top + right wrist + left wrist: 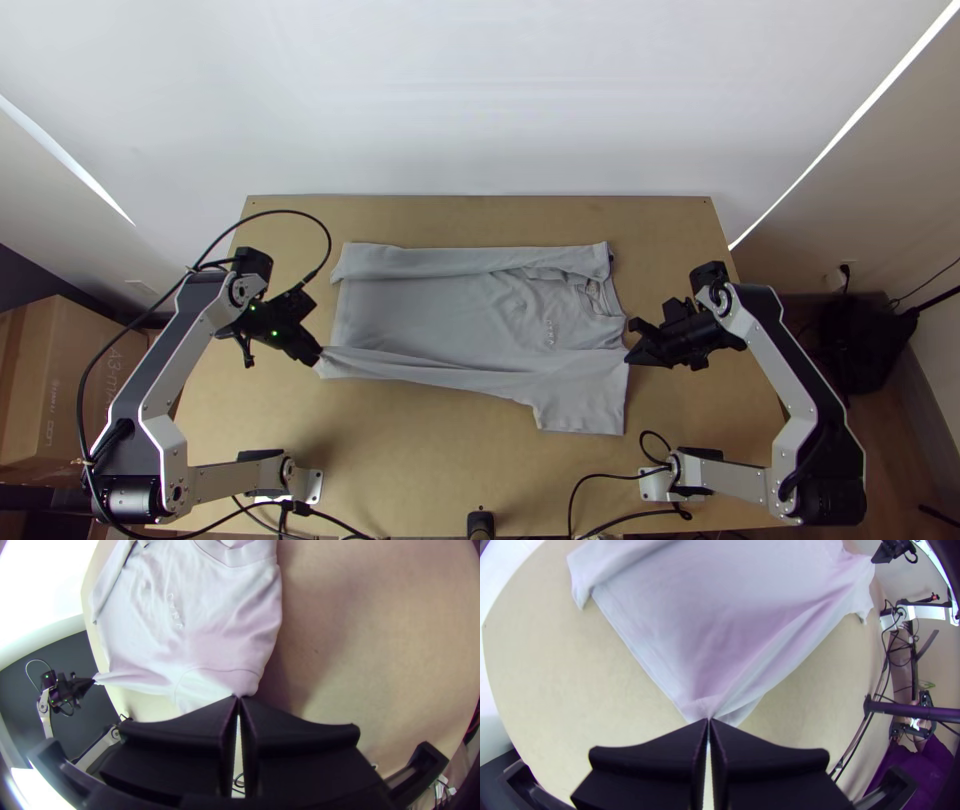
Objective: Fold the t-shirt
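The light grey t-shirt (430, 310) lies on the table with its collar toward the right and its far side folded over in a long strip. My left gripper (318, 360) is shut on the near corner of the hem; in the left wrist view the closed left gripper (710, 721) pinches that corner of the shirt (700, 630). At the shoulder, near the sleeve seam, my right gripper (630, 358) is shut on the fabric. In the right wrist view, cloth of the shirt (220, 640) rises to the right gripper's tips (239, 697). A sleeve hangs toward the table's near edge.
Bare wooden table (440, 450) shows in front of the shirt, and a strip of it behind. Black cables (600, 478) lie by the arm bases at the near edge. A cardboard box (60, 380) stands beyond the table's left side.
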Robot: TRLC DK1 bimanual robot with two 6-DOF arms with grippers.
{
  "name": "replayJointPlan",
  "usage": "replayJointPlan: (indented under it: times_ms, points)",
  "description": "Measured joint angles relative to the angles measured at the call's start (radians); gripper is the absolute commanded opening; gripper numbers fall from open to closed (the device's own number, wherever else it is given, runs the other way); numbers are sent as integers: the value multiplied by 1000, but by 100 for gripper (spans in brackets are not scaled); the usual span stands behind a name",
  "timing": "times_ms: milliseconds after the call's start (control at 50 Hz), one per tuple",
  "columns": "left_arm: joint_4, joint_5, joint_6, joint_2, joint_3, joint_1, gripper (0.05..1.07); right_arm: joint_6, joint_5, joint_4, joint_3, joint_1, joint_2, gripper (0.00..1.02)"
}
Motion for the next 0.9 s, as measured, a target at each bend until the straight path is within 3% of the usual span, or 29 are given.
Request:
replayJointPlan:
  times_ms: [380,900]
  points:
    - [-3,17,-29,151,224,29,8,-4,-11,-32,245,0,230,2]
    - [-56,25,-86,461,694,30,8,1,-15,-166,905,0,684,2]
